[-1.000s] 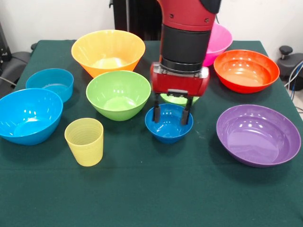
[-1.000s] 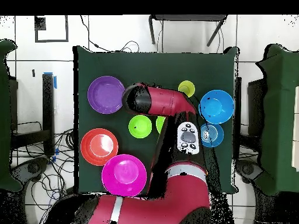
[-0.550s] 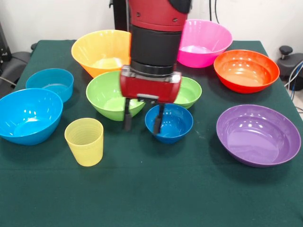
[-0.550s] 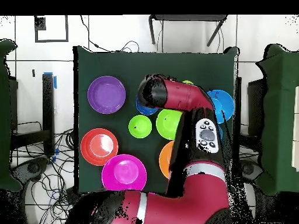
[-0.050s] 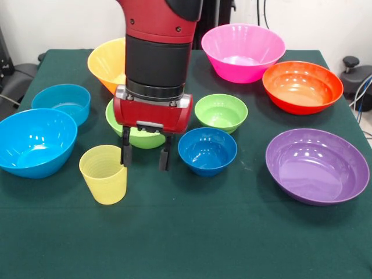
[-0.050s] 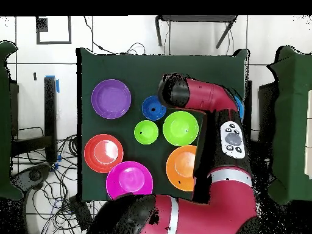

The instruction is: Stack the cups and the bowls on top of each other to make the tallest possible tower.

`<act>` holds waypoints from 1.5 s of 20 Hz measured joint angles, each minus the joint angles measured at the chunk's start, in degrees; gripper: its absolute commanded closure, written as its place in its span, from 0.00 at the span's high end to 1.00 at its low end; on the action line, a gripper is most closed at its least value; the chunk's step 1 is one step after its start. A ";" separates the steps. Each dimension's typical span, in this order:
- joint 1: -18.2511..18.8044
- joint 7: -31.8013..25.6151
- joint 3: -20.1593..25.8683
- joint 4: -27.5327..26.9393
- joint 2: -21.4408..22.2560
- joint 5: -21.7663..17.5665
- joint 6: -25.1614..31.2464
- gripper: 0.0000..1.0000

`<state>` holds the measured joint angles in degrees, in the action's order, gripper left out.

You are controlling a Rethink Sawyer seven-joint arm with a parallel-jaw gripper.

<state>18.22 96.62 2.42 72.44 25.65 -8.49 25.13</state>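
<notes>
The tool [image 5: 145, 156] hangs with its fingers spread and gripping nothing, just right of the yellow tumbler [image 5: 104, 174], the left finger [image 5: 125, 152] close to the tumbler's rim. The tumbler stands upright on the green desk [image 5: 192, 232], near the front. No tower is built: all bowls sit singly. Behind the tool is a large lime-green bowl [image 5: 141, 137], partly hidden. A small dark blue bowl [image 5: 207, 151] lies to its right, a small green bowl [image 5: 221, 113] beyond that. Large blue bowl [image 5: 34, 142] at left; purple bowl [image 5: 317, 165] at right.
</notes>
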 measured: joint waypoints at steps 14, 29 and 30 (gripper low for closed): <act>3.22 0.00 4.71 -0.46 0.00 -3.73 3.15 1.00; 7.94 0.00 8.21 -0.45 0.00 -9.58 3.15 1.00; 8.08 0.00 8.35 -0.45 -0.01 -9.84 3.15 1.00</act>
<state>26.30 96.62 10.77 71.98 25.64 -18.33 28.28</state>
